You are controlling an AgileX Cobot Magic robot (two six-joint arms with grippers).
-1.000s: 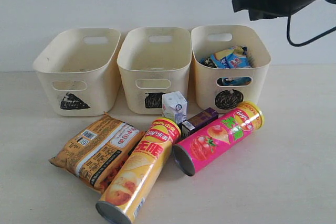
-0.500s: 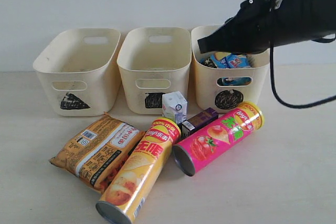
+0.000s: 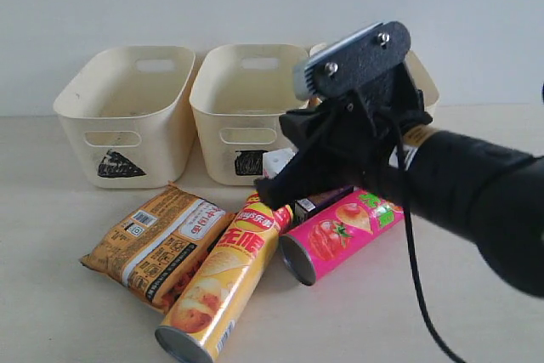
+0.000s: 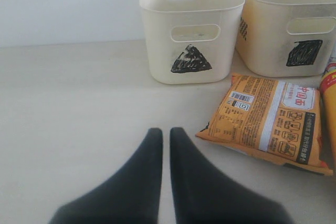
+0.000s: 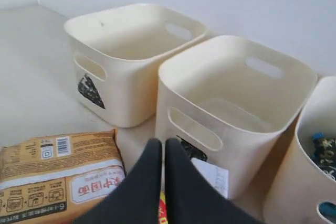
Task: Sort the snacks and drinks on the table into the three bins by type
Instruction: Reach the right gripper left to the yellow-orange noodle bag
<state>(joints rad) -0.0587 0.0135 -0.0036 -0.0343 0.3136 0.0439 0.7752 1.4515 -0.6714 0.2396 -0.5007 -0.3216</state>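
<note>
yellow tube (image 3: pixel 223 285): is lying on its side nearest the front edge of the table (image 3: pixel 59 320), showing a Lay's logo above large red Chinese characters; waiting to be sorted.
orange bag (image 3: pixel 157 242): is lying flat against that tube on the side toward the left edge, carrying a barcode, a QR code and red characters that seem to read 中国面; unsorted.
left gripper (image 4: pixel 161 136): is hanging over bare table toward the left edge, fingers pressed together on nothing.
pink tube (image 3: pixel 340 231): is lying mid-table, showing a tomato picture; the arm is hiding its logo end.
right gripper (image 3: pixel 265 191): is reaching over the tubes' far ends, tips closed together and empty.
purple carton (image 3: pixel 313 203): is peeking out under the arm; print unreadable.
white carton (image 3: pixel 274 159): is showing only a corner, just in front of the square bin (image 3: pixel 246 108).
triangle bin (image 3: pixel 127 112): is standing empty along the back edge, as is the square one.
circle bin (image 3: pixel 427 87): is holding the blue-black bag (image 5: pixel 325 153).
progress: seemingly one item binned, five waiting.
</note>
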